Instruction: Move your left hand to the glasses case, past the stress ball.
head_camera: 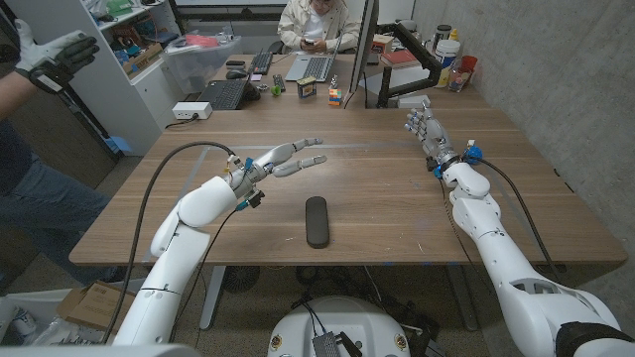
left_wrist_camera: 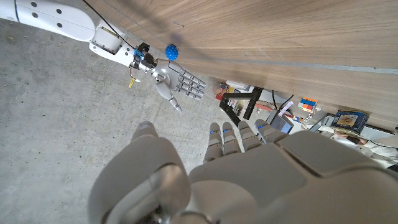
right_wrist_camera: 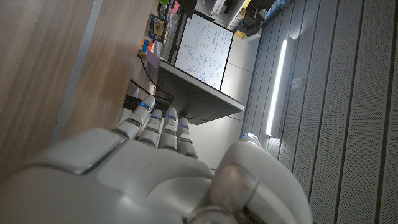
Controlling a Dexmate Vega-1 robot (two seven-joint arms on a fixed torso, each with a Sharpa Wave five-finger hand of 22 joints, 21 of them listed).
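Glasses case (head_camera: pixel 317 220), dark and oblong, lies on the wooden counter (head_camera: pixel 377 198) near its front edge, roughly midway between the two arms in the head view. The left hand (head_camera: pixel 283 159) hangs over the counter behind and a little to the left of the case, well apart from it, its fingers (head_camera: pixel 303 146) stretched out and spread, holding nothing. The right hand (head_camera: pixel 425 131) stands upright over the right side of the counter, far from the case, fingers apart and empty. At the far end sit a laptop (head_camera: pixel 316 67), a keyboard (head_camera: pixel 224 94) and a small coloured cube (head_camera: pixel 335 96); a seated person (head_camera: pixel 317 22) is behind them, and another person's gloved hand (head_camera: pixel 55 55) shows at the left edge.

From the left wrist view, the palm side of the left hand (left_wrist_camera: pixel 249 180) fills the lower part, fingers (left_wrist_camera: pixel 239 134) extended with nothing between them. Across the counter the right hand (left_wrist_camera: pixel 180 84) shows with its fingers loosely spread.

From the right wrist view, the palm side of the right hand (right_wrist_camera: pixel 168 174) is seen with fingers (right_wrist_camera: pixel 158 124) straight and side by side, gripping nothing, the counter's wood (right_wrist_camera: pixel 43 81) beside it and a whiteboard (right_wrist_camera: pixel 205 50) beyond.
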